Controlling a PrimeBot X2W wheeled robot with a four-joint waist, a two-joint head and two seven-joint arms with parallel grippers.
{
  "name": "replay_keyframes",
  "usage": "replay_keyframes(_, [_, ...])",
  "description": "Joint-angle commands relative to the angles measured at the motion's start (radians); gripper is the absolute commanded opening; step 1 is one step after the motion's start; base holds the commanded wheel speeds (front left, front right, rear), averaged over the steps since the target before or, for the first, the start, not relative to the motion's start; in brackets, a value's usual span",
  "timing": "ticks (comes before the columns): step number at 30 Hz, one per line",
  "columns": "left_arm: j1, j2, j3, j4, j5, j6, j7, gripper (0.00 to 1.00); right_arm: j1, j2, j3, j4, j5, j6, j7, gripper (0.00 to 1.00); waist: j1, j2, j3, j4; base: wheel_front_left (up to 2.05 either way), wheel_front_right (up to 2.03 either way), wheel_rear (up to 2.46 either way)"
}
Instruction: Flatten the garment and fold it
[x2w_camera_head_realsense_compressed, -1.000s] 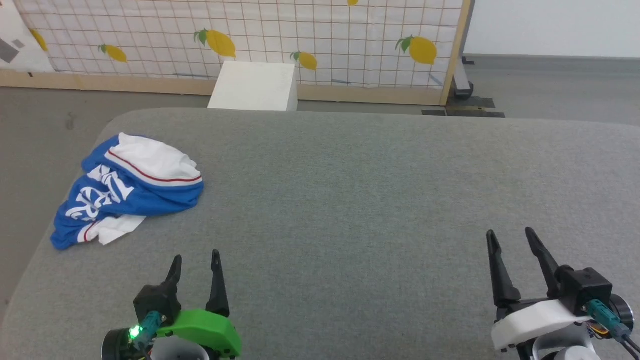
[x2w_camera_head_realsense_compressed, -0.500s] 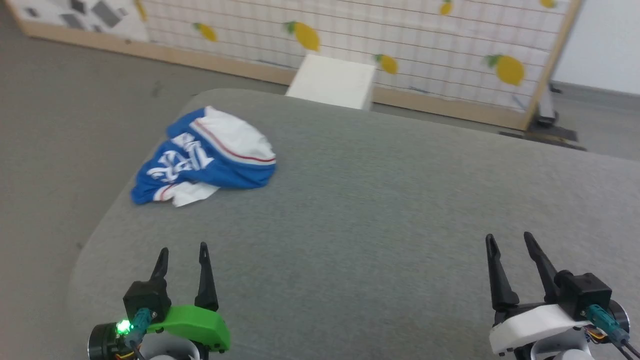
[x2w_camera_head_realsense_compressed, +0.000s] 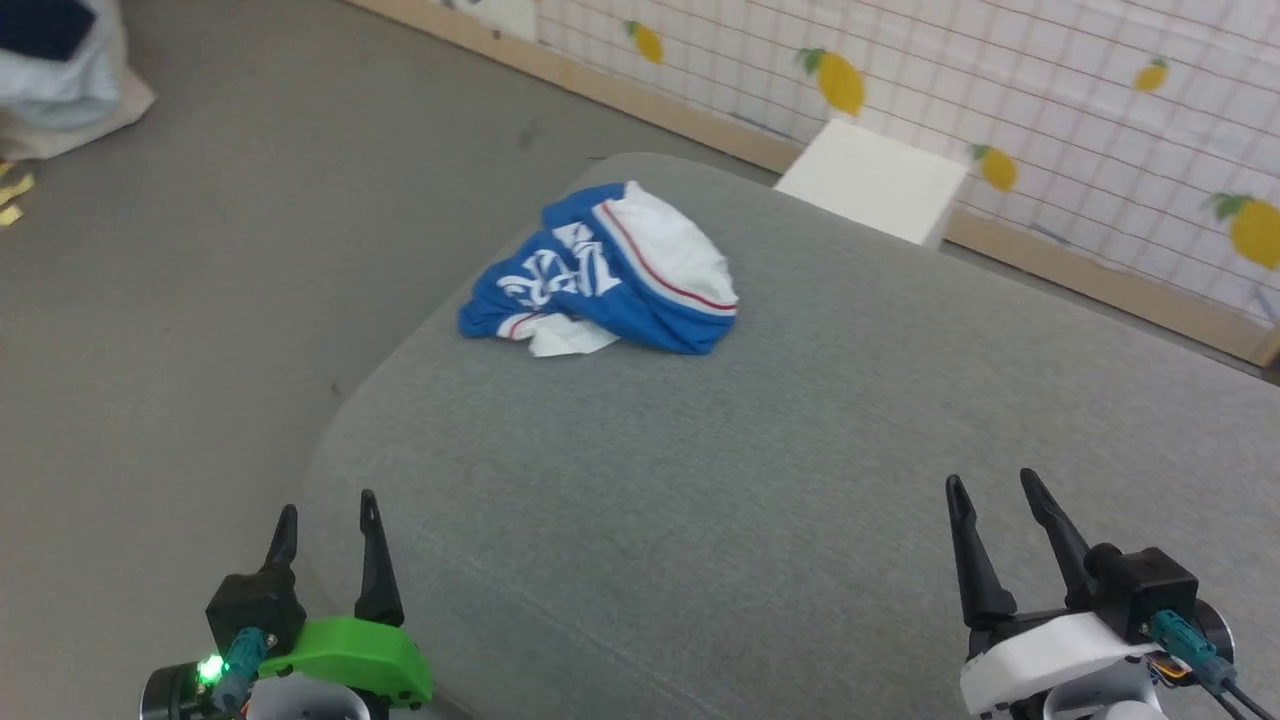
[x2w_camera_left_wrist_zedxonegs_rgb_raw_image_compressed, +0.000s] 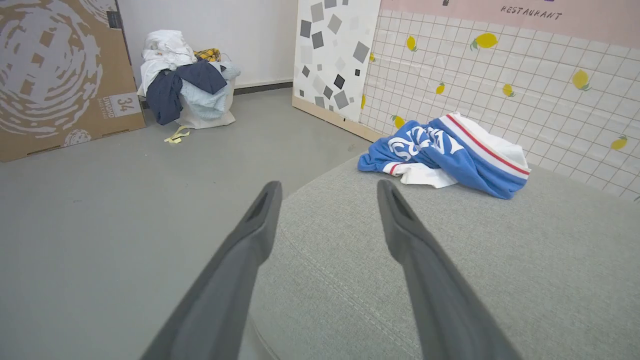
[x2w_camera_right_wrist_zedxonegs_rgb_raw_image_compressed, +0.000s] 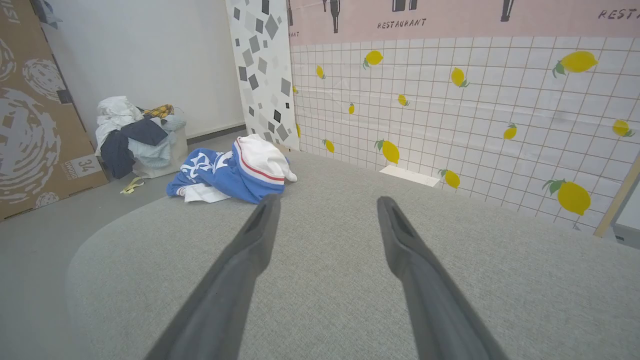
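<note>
Left hand (x2w_camera_head_realsense_compressed: 328, 503) and right hand (x2w_camera_head_realsense_compressed: 992, 478) both hang with their long dark fingers spread wide and nothing between them. The royal-blue jersey T-shirt with white sleeves, red-and-white stripe trim and white lettering (x2w_camera_head_realsense_compressed: 600, 275) lies in a crumpled heap well ahead of the left hand and a little to its right. From the right hand it is far ahead and off to the left. Neither hand touches it. A white sleeve is bunched on top, and a white scrap pokes out on the side nearest the hands.

The heap sits near a far rounded corner of the grey fabric-covered worktop (x2w_camera_head_realsense_compressed: 800, 450), with broad bare cloth between it and both hands. Beyond that stand a white block (x2w_camera_head_realsense_compressed: 870, 180) and a lemon-printed grid panel (x2w_camera_head_realsense_compressed: 1100, 100).

The task looks to be at its very start: the approach, with flattening not yet begun. The next move likely calls for a long reach forward, then picking two separate edges of the heap so it can be drawn open toward the bare middle, away from the corner.
</note>
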Motion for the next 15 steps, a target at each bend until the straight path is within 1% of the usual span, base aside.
replay_keyframes(1, [0.011,0.007,0.002,-0.002,-0.003,0.002,-0.005,1.0,-0.009,0.0,0.001,0.004,0.006,-0.002,-0.006,1.0,0.0,0.0,-0.002,0.05,0.0,0.0,0.0])
replay_keyframes(6, [0.015,0.006,0.009,-0.002,-0.009,0.0,-0.008,1.0,-0.01,0.0,0.006,0.008,0.01,-0.002,-0.006,1.0,0.0,0.0,-0.006,0.052,0.0,0.0,0.0])
replay_keyframes(15, [0.006,-0.001,0.019,-0.013,-0.029,-0.012,-0.01,1.0,-0.011,0.0,-0.004,0.0,0.01,-0.002,-0.006,1.0,0.0,0.0,0.014,0.028,0.0,0.0,0.0])
